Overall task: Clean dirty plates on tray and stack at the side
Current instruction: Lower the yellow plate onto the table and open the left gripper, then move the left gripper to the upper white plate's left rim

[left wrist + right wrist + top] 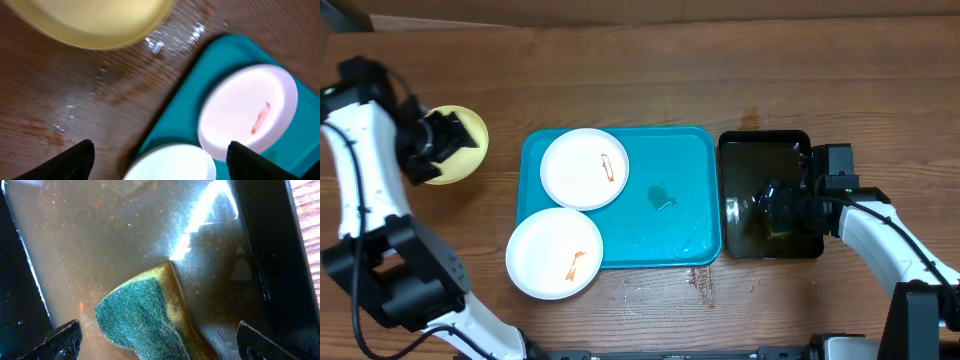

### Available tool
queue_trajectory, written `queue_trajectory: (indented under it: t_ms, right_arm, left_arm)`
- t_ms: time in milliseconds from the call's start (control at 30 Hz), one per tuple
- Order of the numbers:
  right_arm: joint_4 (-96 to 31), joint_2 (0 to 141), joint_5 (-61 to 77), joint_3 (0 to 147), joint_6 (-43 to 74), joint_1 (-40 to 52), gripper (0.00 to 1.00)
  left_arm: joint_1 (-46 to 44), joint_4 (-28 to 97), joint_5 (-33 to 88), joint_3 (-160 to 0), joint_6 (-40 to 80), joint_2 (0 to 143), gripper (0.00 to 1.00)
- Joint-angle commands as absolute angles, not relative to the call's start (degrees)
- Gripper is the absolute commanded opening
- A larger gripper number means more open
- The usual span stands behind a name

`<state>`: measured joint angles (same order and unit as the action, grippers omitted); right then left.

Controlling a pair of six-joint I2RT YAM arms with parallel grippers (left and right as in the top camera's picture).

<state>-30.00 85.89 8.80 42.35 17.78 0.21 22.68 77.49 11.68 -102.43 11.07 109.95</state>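
Observation:
The turquoise tray point(670, 155) lies mid-table. One white plate point(584, 168) with an orange smear sits on its back left. A second smeared white plate point(555, 254) overhangs the tray's front left corner. The pale green-yellow plate point(465, 150) rests on the table left of the tray. My left gripper point(435, 140) is open and empty above that plate's edge. The left wrist view shows the yellow plate point(95, 20), the tray point(200, 85), both white plates point(245, 110) point(172, 162) and the open jaws point(160, 167). My right gripper point(782, 205) is open over a green sponge point(140, 315).
A black tray point(765, 150) holding murky water stands right of the turquoise tray; the sponge lies in it, and its wall shows in the right wrist view point(265, 240). A water puddle point(660, 198) lies on the turquoise tray. Drops wet the wood point(700, 280) in front.

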Motion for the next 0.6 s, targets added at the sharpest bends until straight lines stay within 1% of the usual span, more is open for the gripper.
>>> queue_trajectory:
  t_ms: [0, 67, 267, 333, 500, 567]
  right_arm:
    - [-29.8, 86.1, 9.1, 42.2, 17.6, 0.3, 1.00]
    - [-29.8, 86.1, 9.1, 42.2, 17.6, 0.3, 1.00]
    - [-29.8, 86.1, 9.1, 42.2, 17.6, 0.3, 1.00]
    - [-29.8, 86.1, 9.1, 42.2, 17.6, 0.3, 1.00]
    - [-29.8, 86.1, 9.1, 42.2, 17.6, 0.3, 1.00]
    - [-29.8, 86.1, 9.1, 42.2, 17.6, 0.3, 1.00]
  left_arm:
    - [16.1, 78.2, 8.5, -102.5, 8.5, 109.1, 0.84]
    - [12.6, 77.5, 5.7, -100.7, 8.6, 109.3, 0.79]
    - [4.8, 72.2, 3.5, -91.8, 8.9, 109.4, 0.78]
    - [3.1, 69.0, 3.4, -88.8, 9.2, 109.4, 0.76]
    - [1.1, 60.8, -0.8, -82.3, 9.4, 109.4, 0.75]
    - [1.1, 58.6, -0.8, -80.6, 9.4, 109.4, 0.72]
